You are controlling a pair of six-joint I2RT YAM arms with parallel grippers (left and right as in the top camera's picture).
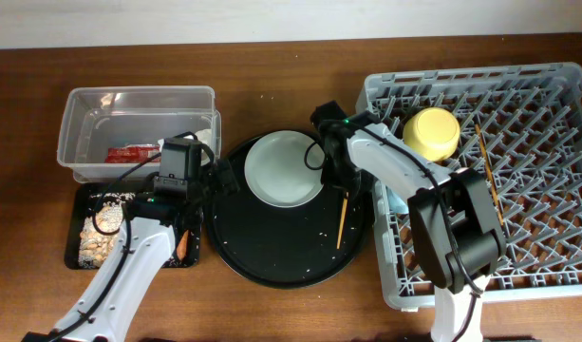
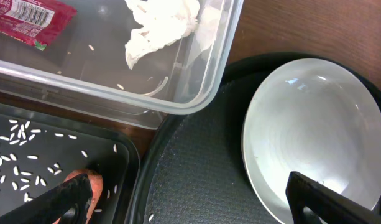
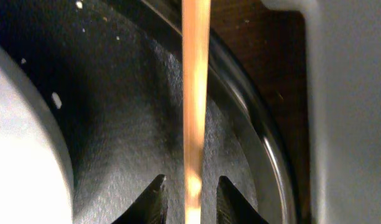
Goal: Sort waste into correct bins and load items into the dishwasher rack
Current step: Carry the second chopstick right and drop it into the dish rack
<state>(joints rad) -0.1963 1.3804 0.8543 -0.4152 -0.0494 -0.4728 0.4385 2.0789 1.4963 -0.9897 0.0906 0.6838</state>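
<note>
A wooden chopstick (image 1: pixel 342 220) lies on the large round black tray (image 1: pixel 272 261), right of the pale plate (image 1: pixel 283 168). My right gripper (image 1: pixel 340 180) is low over the chopstick's upper end. In the right wrist view the chopstick (image 3: pixel 195 93) runs between the open fingers (image 3: pixel 191 199) with small gaps on both sides. My left gripper (image 2: pixel 190 205) is open and empty, spanning from the carrot (image 2: pixel 84 186) to the plate's rim (image 2: pixel 302 124). The clear tub (image 1: pixel 82 104) holds the red wrapper (image 1: pixel 131 153) and the white tissue (image 2: pixel 162 28). The pink cup is out of view.
The grey dishwasher rack (image 1: pixel 556 266) on the right holds the yellow bowl (image 1: pixel 431 131), a second chopstick (image 1: pixel 490 180) and a light blue cup (image 1: pixel 397 201). The shallow black tray (image 1: pixel 77 256) at the lower left holds rice and food scraps (image 1: pixel 101 233).
</note>
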